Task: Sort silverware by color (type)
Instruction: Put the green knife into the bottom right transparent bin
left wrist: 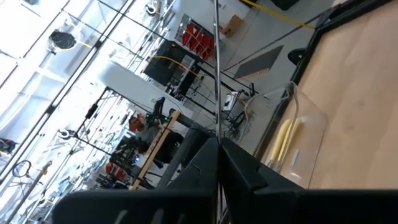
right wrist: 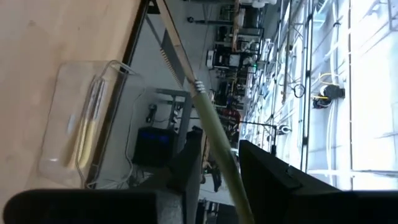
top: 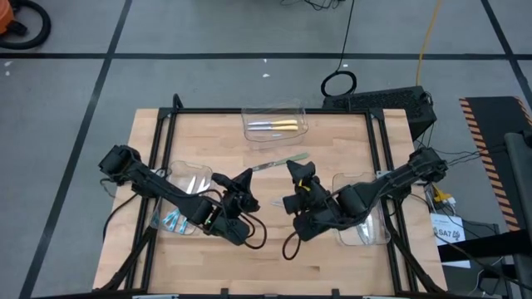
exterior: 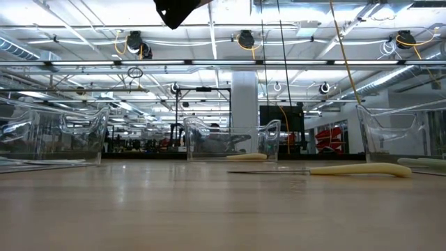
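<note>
from above, my right gripper (top: 301, 176) sits mid-table, part open around the green-handled utensil (top: 281, 163); my left gripper (top: 243, 184) waits beside it, clenched on nothing i can see. yellow-handled pieces (top: 276, 125) lie in the far bin (top: 273, 122).

low down, a pale handle (exterior: 359, 169) lies flat on the wood.

the left wrist view shows that far bin (left wrist: 292, 144) with its yellow pair.

the right wrist view has my fingers (right wrist: 186, 171) part open around the green handle (right wrist: 217, 146). i judge it light, stiff and slippery; the plastic handle is the best hold.
</note>
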### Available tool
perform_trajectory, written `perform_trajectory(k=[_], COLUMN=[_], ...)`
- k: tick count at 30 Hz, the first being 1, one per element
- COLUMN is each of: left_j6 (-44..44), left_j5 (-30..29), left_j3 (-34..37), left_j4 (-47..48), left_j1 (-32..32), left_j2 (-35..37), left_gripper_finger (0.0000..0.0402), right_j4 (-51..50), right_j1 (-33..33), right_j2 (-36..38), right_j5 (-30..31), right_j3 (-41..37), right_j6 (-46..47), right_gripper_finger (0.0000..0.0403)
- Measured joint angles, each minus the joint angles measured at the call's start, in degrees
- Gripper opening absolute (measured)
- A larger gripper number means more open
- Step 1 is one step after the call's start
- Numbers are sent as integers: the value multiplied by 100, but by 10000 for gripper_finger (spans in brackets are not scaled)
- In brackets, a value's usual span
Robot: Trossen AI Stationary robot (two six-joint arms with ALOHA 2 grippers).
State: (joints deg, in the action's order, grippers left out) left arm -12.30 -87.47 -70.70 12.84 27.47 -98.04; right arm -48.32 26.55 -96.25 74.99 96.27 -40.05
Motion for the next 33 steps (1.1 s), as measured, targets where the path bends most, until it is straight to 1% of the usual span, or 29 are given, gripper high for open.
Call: perform_trajectory(k=[5,9,11,14,18,19,24,26,28,30,33], left_j6=[36,23,-92,-194,-225,-238,-213,-99,-2,78,113], left_j5=[66,88,198,242,208,207,416,465,588,797,866], left_j3=[0,0,0,0,0,0,2,2,2,2,2], left_j4=[200,215,215,215,247,250,233,210,177,134,-48], left_j1=[1,40,55,78,77,71,78,76,71,71,83], left_j2=[0,0,0,0,0,0,0,0,0,2,2], left_gripper_finger=[10,10,10,10,10,10,16,29,54,89,150], right_j4=[-49,-221,-347,-484,-695,-752,-982,-1117,-1228,-1375,-1496], right_j1=[-31,-157,-223,-306,-373,-374,-371,-368,-358,-330,-318], right_j2=[4,4,4,4,4,4,4,4,4,4,8], right_j5=[-14,-163,-174,-376,-673,-723,-873,-936,-953,-967,-1086], right_j3=[-2,-2,-2,-2,-6,-8,-8,-8,-8,-8,-8], right_j6=[-141,2,99,285,474,522,805,905,1023,1127,1190], right_gripper_finger=[102,102,99,79,28,22,22,22,22,22,22])
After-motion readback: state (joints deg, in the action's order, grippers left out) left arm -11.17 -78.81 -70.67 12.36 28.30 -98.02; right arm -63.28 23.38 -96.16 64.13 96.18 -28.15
